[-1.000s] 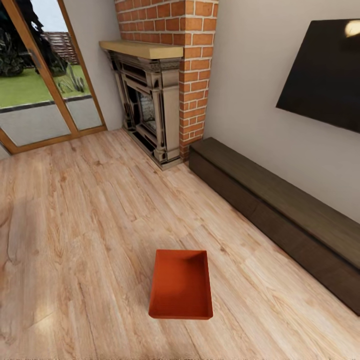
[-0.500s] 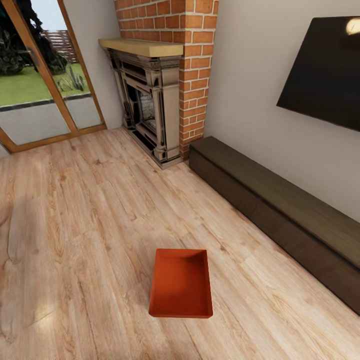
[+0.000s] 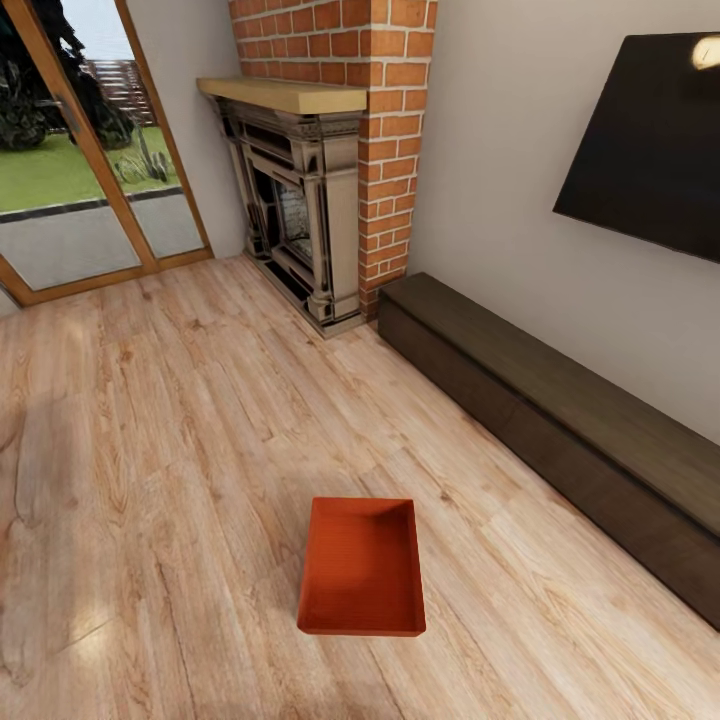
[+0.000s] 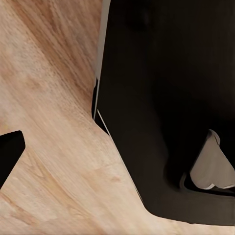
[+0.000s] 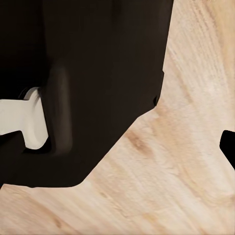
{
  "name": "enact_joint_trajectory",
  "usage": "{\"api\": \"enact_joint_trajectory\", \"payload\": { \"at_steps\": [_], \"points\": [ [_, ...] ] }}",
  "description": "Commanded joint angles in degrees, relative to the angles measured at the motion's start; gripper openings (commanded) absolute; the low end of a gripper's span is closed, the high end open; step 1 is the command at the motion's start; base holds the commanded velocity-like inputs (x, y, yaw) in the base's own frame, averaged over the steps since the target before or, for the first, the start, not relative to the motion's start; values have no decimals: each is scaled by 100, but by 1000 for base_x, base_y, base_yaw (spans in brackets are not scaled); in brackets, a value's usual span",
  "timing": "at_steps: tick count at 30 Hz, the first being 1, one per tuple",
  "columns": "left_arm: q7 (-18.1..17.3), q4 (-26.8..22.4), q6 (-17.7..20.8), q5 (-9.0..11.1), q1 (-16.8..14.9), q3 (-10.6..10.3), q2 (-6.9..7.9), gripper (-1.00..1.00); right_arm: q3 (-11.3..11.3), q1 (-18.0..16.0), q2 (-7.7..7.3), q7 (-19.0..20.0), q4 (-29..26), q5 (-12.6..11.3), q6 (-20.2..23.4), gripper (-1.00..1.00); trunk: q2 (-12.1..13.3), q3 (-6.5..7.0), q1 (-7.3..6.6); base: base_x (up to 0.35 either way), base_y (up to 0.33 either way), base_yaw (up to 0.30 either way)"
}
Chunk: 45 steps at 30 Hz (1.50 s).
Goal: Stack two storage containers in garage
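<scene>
One orange-red storage container lies open side up on the light wood plank flooring of the living room, low in the middle of the head view. It is empty and nothing touches it. The second container is out of view, as are the garage and its concrete floor. In the left wrist view a dark fingertip juts in over the planks beside the robot's black body. The right wrist view has another dark fingertip next to that black body. Both views show the jaws open.
A red-brick fireplace stands at the back. A long dark low cabinet runs along the right wall under a black TV. Wood-framed glass doors are at the back left. Open plank floor surrounds the container.
The whole head picture has shifted very slightly upward, so the camera moved. The container lies where it was.
</scene>
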Motion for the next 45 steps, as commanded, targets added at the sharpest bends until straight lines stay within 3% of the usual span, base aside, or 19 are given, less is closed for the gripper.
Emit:
{"api": "enact_joint_trajectory", "payload": {
  "at_steps": [1,7,10,12,14,16,21,25,33,36,39,40,41,43,45],
  "points": [
    [-33,7,-16,54,-3,-7,2,100,44,-4,3,38,15,-58,-26,100,-6,-6,2,0,0,0],
    [-52,-296,30,14,-15,-8,22,100,72,8,0,32,-38,-37,2,100,-6,-6,2,0,0,0],
    [-55,-1284,368,18,-21,-7,51,100,71,-270,-4,41,-118,-32,39,100,-6,-6,2,0,0,0],
    [-35,-1990,977,16,-34,-7,65,100,71,-617,-1,48,-173,-31,174,100,-6,-6,2,0,0,0],
    [-13,-3080,1894,14,-46,-7,85,100,69,-1105,5,39,-269,-35,511,100,-6,-6,2,0,0,0],
    [-4,-4088,2501,13,-52,-7,94,100,62,-1519,7,33,-458,-37,751,100,-6,-6,2,0,0,0],
    [17,-5128,2990,23,-76,-5,99,100,46,-2182,13,-214,-778,-47,937,100,-6,-6,2,0,0,0],
    [33,-5278,3183,-17,-168,2,104,100,42,-2544,30,-621,-850,-49,965,100,-6,-6,2,0,0,0],
    [43,-5305,3259,-65,-917,10,100,100,41,-3252,93,-884,-880,-35,940,100,-6,-6,2,0,0,0],
    [47,-5095,3263,-57,-1289,11,69,100,41,-3461,102,-987,-881,-31,922,100,-6,-6,2,0,0,0],
    [52,-4454,3229,-61,-1842,14,18,100,41,-3619,110,-1260,-881,-30,901,100,-6,-6,2,0,0,0],
    [53,-4071,3204,-80,-2108,13,-42,100,41,-3659,110,-1368,-881,-32,892,100,-6,-6,2,0,0,0],
    [51,-3087,3119,-151,-2762,1,-310,100,41,-3744,123,-1521,-881,-32,857,100,-6,-6,2,0,0,0],
    [54,-2701,2886,-380,-3014,-4,-480,100,41,-3783,160,-1564,-873,-41,825,100,-6,-6,2,0,0,0],
    [160,-2469,2650,-834,-3130,-2,-744,100,41,-3801,279,-1585,-847,-49,790,100,-6,-6,2,0,0,0]
  ]
}}
